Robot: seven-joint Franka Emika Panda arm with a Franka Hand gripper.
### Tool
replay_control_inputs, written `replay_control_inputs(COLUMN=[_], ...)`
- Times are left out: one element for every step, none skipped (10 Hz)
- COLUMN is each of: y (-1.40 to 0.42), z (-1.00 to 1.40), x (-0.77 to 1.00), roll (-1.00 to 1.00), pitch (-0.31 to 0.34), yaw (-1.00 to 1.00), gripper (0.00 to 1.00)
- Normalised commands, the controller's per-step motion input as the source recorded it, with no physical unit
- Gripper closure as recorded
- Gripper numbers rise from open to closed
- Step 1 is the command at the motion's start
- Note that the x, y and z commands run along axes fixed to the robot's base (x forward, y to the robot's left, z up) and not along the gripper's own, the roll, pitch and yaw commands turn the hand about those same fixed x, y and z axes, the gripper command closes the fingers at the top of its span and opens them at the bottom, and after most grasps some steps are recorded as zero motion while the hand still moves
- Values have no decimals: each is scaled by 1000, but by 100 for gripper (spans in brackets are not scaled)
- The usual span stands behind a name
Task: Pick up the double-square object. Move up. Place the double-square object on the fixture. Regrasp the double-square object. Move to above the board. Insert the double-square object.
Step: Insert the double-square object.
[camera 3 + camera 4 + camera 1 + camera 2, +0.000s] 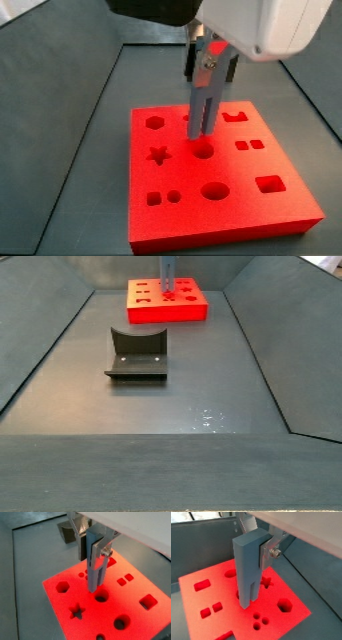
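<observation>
My gripper (207,68) hangs over the red board (174,225) and is shut on the double-square object (201,112). The object is a pale blue-grey bar held upright by its upper end. In both wrist views the silver fingers clamp the top of the double-square object (95,572) (250,567). Its forked lower end sits just above the board (60,614), close to a round hole (101,597). The pair of small square holes (125,579) lies off to one side of the bar. The dark fixture (136,354) stands on the floor, well apart from the board (167,313).
The board (298,614) also has hexagon (156,122), star (159,155), round (214,191) and square (270,183) holes. Grey sloping bin walls (54,346) enclose the floor. In a wrist view the fixture (67,532) shows beyond the board's far edge.
</observation>
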Motion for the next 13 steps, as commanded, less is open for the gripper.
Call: replay_control_inputs(y=[-280, -251, -191, -151, -86, 0, 40, 126, 174, 226, 194, 46, -74], z=[-17, 0, 0, 0, 0, 37, 0, 0, 0, -86, -114, -120, -254], x=[740, 866, 994, 994, 966, 923, 709, 574, 557, 586, 789, 834, 883], roll=[0, 0, 0, -23, -21, -39, -39, 0, 0, 41, 71, 64, 81], pitch=[129, 70, 21, 4, 23, 49, 0, 0, 0, 0, 39, 99, 67], yaw=[-174, -140, -86, -111, -134, -194, -471, -623, -643, -571, -351, -229, -137], gripper=[100, 100, 100, 100, 100, 100, 100, 100, 100, 100, 100, 100, 100])
